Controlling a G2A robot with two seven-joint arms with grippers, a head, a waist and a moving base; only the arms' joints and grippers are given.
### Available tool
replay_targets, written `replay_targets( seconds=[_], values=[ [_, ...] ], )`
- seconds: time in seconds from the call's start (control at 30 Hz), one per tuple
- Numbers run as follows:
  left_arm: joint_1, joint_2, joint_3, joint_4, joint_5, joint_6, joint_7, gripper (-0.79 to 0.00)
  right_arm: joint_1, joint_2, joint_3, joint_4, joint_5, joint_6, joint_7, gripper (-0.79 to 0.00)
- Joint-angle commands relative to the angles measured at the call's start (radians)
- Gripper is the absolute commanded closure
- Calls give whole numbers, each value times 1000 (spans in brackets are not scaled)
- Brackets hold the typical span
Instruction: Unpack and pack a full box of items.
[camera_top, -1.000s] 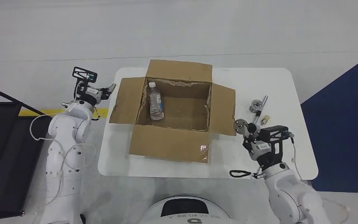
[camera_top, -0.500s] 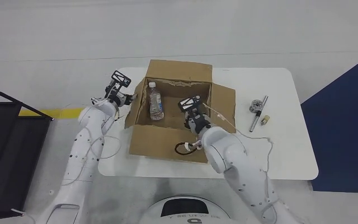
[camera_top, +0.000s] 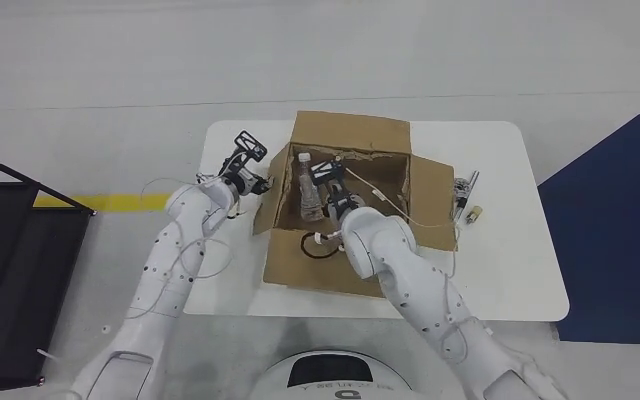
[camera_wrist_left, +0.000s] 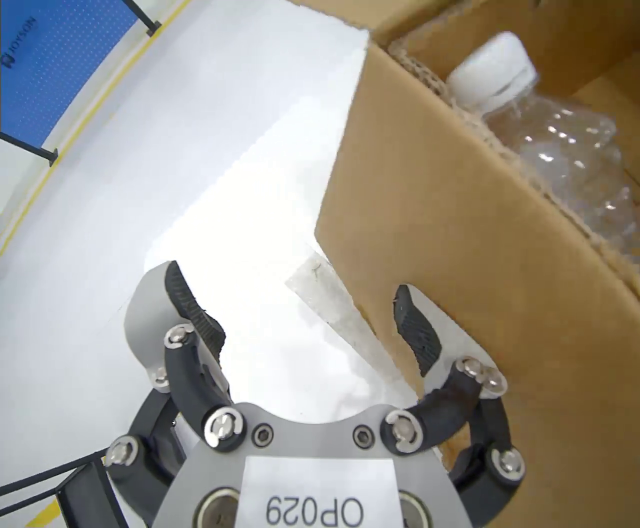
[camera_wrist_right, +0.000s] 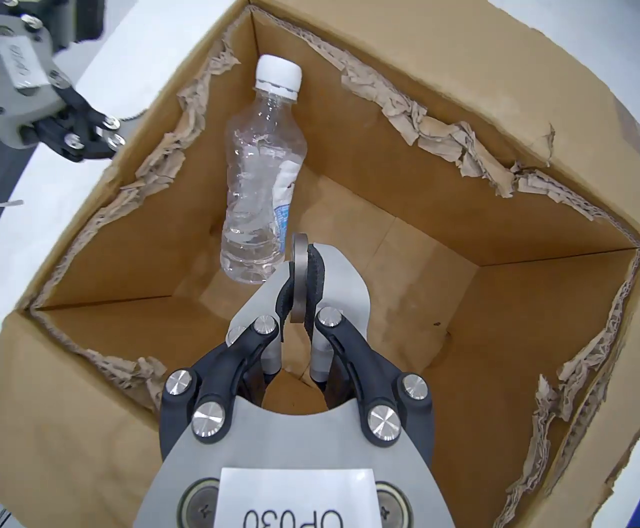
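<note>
Cardboard box (camera_top: 300, 262) stands open on the white tabletop (camera_top: 500, 270). Inside, by its left wall, is a clear bottle (camera_wrist_right: 260, 200) with a blue-printed label. The right pincer (camera_wrist_right: 300, 280), above the box, is clamped on a thin metal disc (camera_wrist_right: 298, 260). The left pincer (camera_wrist_left: 287, 282) is apart, just beside the left wall of the box.

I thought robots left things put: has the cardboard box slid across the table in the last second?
Yes. The cardboard box has slid sideways toward the metal parts; its flap now nearly reaches them.
</note>
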Motion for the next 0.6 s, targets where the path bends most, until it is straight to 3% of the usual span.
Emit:
replay_targets(
  seconds=[0.0,0.07,0.1,0.13,0.17,0.2,0.4,0.57],
  values=[
    [4,3,-18,0,-13,16,4,-785,26,-6,-6,53,-5,7,28,0],
    [11,6,-39,-5,-27,27,9,-785,46,-13,-12,90,5,18,48,-15],
    [15,8,-51,-7,-32,33,12,-785,54,-16,-14,110,9,20,61,-234],
    [19,11,-62,-9,-36,38,14,-785,64,-19,-18,124,8,21,69,-366],
    [22,13,-75,-12,-42,45,17,-785,69,-22,-20,133,8,24,71,-677],
    [27,15,-86,-16,-48,50,19,-785,72,-24,-21,136,8,27,71,-785],
    [48,25,-133,-39,-70,60,18,-785,3,-15,24,-25,-40,40,41,-785],
    [65,30,-155,-73,-93,70,18,-785,-212,22,228,-356,-21,44,-55,-785]
  ],
)
